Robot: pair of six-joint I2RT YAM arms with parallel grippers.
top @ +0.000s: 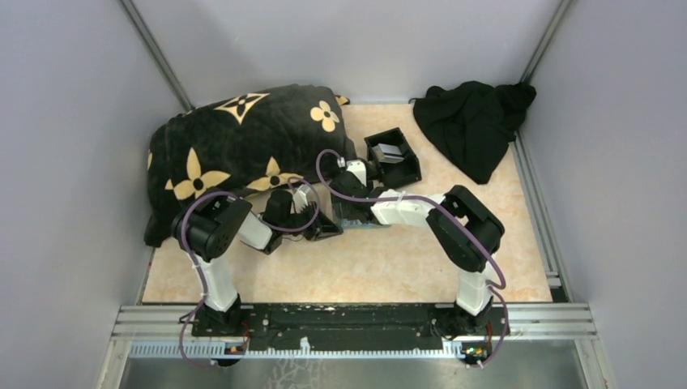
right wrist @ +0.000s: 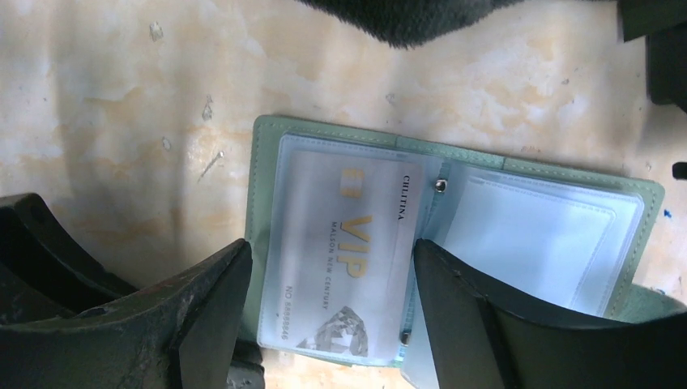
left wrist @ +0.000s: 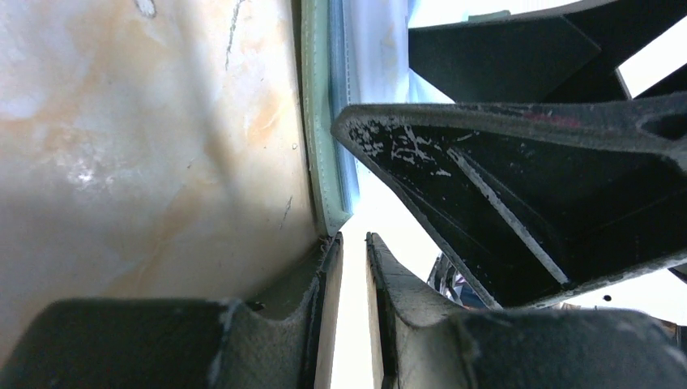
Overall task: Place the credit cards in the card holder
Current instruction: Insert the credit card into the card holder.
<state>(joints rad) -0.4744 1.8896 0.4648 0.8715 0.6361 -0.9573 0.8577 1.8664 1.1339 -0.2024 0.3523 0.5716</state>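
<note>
Overhead, both arms meet beside the black box point(top: 393, 154). From the left wrist, the left gripper point(left wrist: 354, 243) has its jaws nearly together around a pale strip, perhaps a card edge-on; whether they are gripping is unclear. From the right wrist, the right gripper point(right wrist: 330, 263) spreads its jaws wide over the open card holder point(right wrist: 267, 138) lying flat, a VIP credit card point(right wrist: 324, 203) in its clear pocket.

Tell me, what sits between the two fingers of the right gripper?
A silvery VIP card, seemingly inside a clear pocket of the open green holder. The right wrist view shows it.

Card holder point(right wrist: 486, 219) near edge hidden behind right claw point(right wrist: 332, 251), possibly cut off.
</note>
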